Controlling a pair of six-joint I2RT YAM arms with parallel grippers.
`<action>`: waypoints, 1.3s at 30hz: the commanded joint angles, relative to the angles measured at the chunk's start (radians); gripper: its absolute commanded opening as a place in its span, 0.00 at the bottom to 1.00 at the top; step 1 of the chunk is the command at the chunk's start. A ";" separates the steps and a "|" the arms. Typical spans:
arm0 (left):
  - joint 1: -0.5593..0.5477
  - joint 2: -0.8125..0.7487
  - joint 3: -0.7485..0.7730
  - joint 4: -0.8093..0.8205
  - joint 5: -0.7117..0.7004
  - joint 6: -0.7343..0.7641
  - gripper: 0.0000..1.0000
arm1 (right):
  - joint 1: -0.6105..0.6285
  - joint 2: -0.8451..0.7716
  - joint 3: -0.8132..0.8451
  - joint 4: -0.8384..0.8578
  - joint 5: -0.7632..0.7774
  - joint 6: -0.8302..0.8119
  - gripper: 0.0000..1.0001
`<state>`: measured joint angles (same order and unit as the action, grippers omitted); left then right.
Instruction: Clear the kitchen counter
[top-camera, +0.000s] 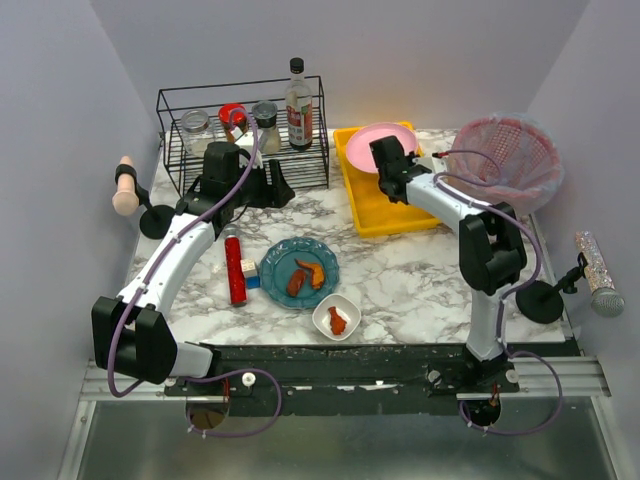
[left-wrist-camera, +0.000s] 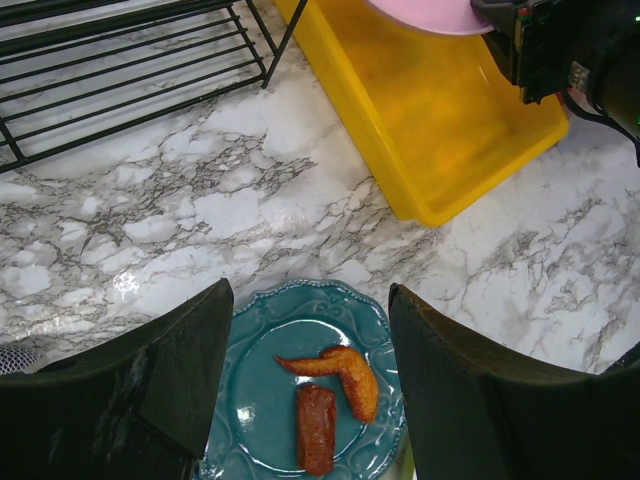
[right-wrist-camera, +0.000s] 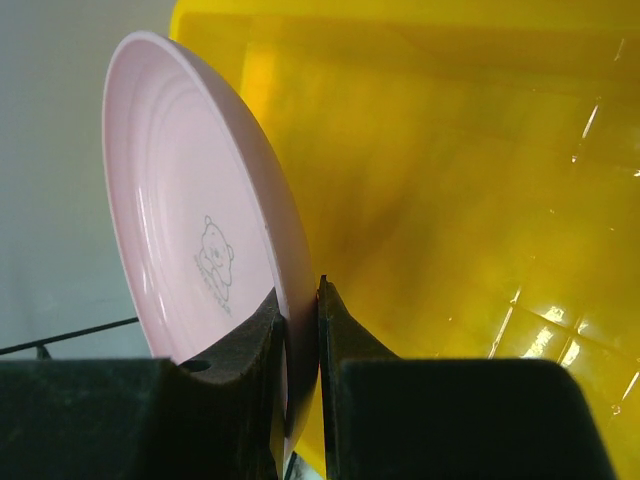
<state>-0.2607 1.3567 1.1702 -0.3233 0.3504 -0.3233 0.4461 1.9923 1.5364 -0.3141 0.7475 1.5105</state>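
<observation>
Across the whole workspace ahead of both arm bases: white marble desk (top-camera: 400, 280), dark front edge.
Back left on desk: black wire rack (top-camera: 240, 140) holding jars and a bottle.
Back right: yellow tray (top-camera: 385, 215), lying on the desk just beside the rack.
Pink plate (right-wrist-camera: 190, 220) stands on edge, tilted over the tray's far end; right gripper (right-wrist-camera: 300, 300) is clamped on its rim.
Centre front: teal plate (top-camera: 275, 262) with two fried food pieces (top-camera: 310, 270).
Left gripper (left-wrist-camera: 310, 295) sits by the rack front, fingers wide apart, nothing between them.
Small white bowl (top-camera: 322, 318) near the teal plate.
</observation>
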 joint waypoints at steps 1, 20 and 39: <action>0.009 0.007 -0.010 0.003 0.005 -0.005 0.73 | 0.003 0.057 0.083 -0.120 0.095 0.115 0.01; 0.009 -0.010 -0.018 0.009 -0.011 -0.008 0.74 | -0.021 0.233 0.251 -0.224 0.030 0.160 0.07; 0.009 -0.004 -0.014 0.003 -0.016 -0.003 0.74 | -0.050 0.244 0.202 -0.036 -0.071 -0.012 0.63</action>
<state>-0.2562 1.3571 1.1622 -0.3229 0.3489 -0.3256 0.4034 2.2425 1.7649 -0.4339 0.6823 1.5673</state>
